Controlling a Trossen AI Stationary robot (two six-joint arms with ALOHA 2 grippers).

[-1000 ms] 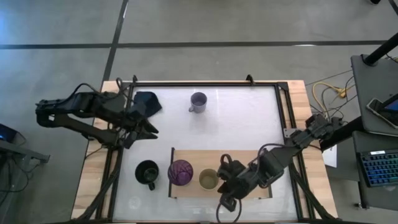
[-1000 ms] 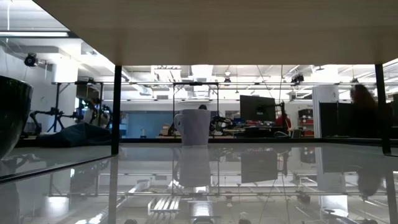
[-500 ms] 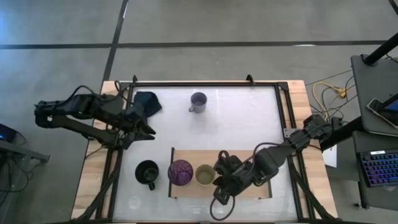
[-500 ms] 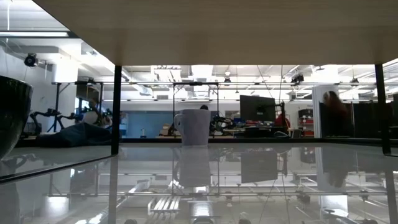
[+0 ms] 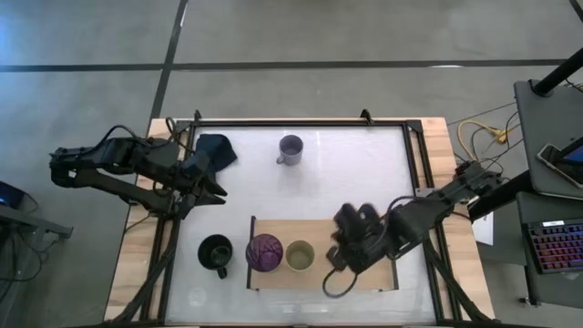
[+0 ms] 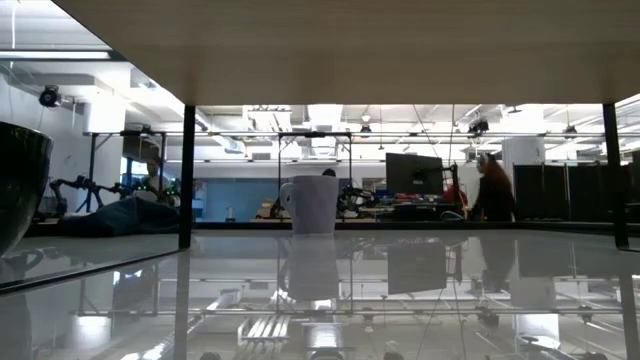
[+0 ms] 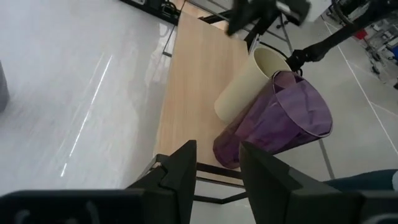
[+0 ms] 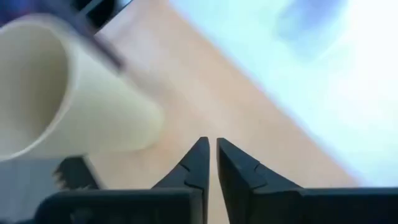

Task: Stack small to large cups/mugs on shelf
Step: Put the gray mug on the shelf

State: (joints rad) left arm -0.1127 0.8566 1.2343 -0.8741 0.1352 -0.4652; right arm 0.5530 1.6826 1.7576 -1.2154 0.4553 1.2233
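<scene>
The purple tumbler (image 5: 264, 252) and the pale yellow cup (image 5: 300, 256) stand upright side by side on the left part of the wooden shelf (image 5: 364, 281). The black mug (image 5: 216, 252) stands on the table just left of the shelf. The grey-lavender mug (image 5: 291, 148) stands at the table's far middle. My right gripper (image 5: 339, 257) hovers over the shelf just right of the yellow cup (image 8: 68, 93). Its fingers (image 8: 210, 146) are only a slit apart and hold nothing. My left gripper (image 5: 217, 189) hangs open and empty over the table's left part.
A dark blue cloth (image 5: 216, 148) lies at the table's far left. The shelf's right half (image 5: 373, 228) is bare wood between black end rails. In the low view the shelf's underside (image 6: 350, 50) spans the top, on thin black legs (image 6: 187, 175). A person walks in the room behind.
My right gripper has drawn away from the yellow cup toward the table's far side, rising a little and tipping. The yellow cup stays upright beside the purple tumbler. A person in the room behind has walked leftward.
</scene>
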